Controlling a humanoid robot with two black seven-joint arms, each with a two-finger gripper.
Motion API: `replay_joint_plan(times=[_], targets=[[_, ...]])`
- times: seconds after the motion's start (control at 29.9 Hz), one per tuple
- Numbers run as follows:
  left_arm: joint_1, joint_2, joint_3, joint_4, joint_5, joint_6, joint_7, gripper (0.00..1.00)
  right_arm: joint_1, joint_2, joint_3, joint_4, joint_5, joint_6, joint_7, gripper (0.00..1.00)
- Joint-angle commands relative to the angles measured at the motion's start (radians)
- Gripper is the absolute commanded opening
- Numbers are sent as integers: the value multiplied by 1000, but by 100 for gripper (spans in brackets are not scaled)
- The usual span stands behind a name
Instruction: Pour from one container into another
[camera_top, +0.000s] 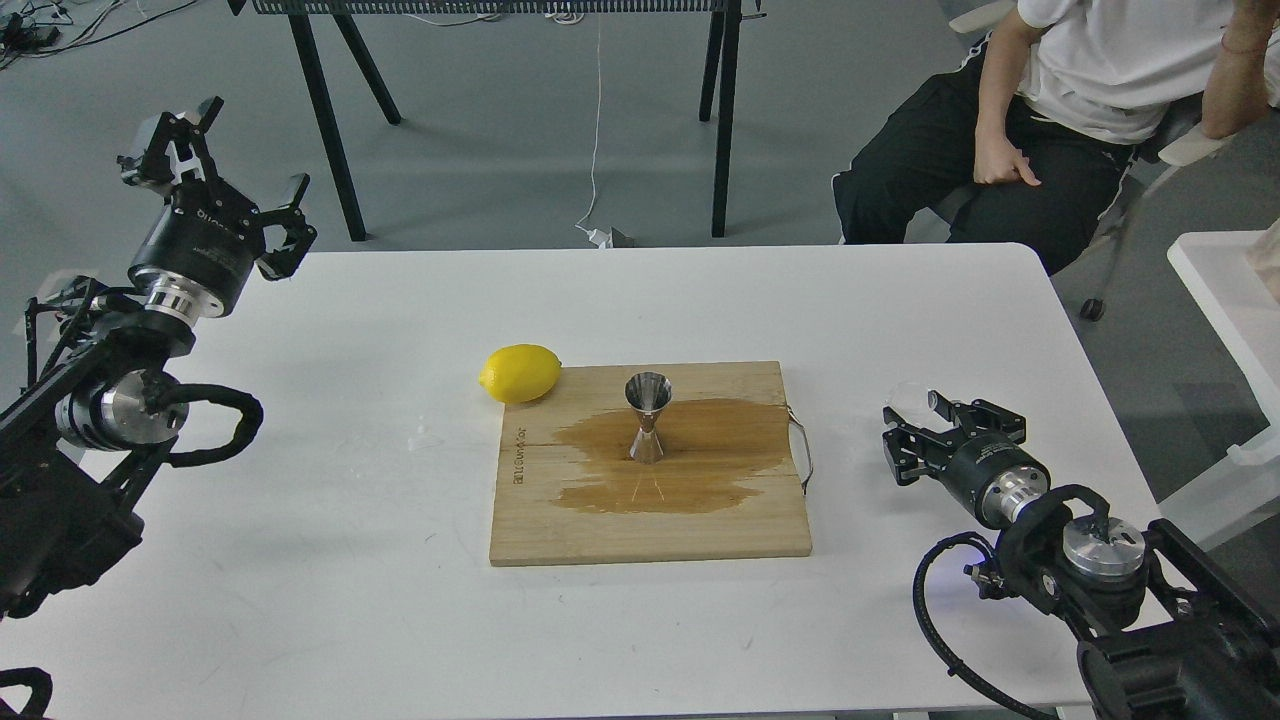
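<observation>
White tabletop (300, 560) spreads before me, with a wooden board (560, 530) at its middle, a lemon (520, 373) touching the board's far left corner and a seated person (1050, 110) beyond. On the board the steel jigger (647, 418) stands upright in a dark wet patch (700, 470). That wet wood could let the jigger slide or tip if I nudge it, and its narrow mouth makes a spill likely if I tilt too fast. My right pincer (915, 425) sits near the tabletop's right edge, well apart from the board, its fingers around the clear glass cup (912, 397); whether they press on it I cannot tell. My left pincer (235, 175) hangs wide open over the far left edge, holding nothing
</observation>
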Motion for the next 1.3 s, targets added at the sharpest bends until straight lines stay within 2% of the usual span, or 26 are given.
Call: replay_joint_plan(times=[0.0,0.23,0.3,0.33,0.37,0.4,0.6,0.74,0.94,1.1,1.27], targets=[[0,-2,0,0,0,0,0,100,0,0,-1,-3,0,1,0,63],[0,1,0,0,0,-2,0,100,-3,-2,-9,11,1,4,0,67],[0,1,-2,0,0,-2,0,100,-8,-9,-7,22,1,5,0,74],[0,1,-2,0,0,-2,-2,100,-12,-26,-9,31,0,7,0,82],[0,1,-2,0,0,-2,-2,100,-17,-46,-10,54,0,20,0,96],[0,1,-2,0,0,-2,-2,100,-26,-63,-10,81,0,46,2,99],[2,1,-5,0,0,-2,-2,100,-81,-98,8,143,-2,312,12,99],[0,1,-6,0,0,0,-2,100,-71,-106,19,144,-5,433,17,99],[2,1,-9,0,-2,-2,0,100,47,-132,51,102,-31,469,23,100],[6,-8,-14,2,-23,-2,-2,100,211,-133,53,-49,-106,495,77,100],[3,-36,-18,41,-55,-3,0,100,346,-121,30,-210,-111,495,83,100]])
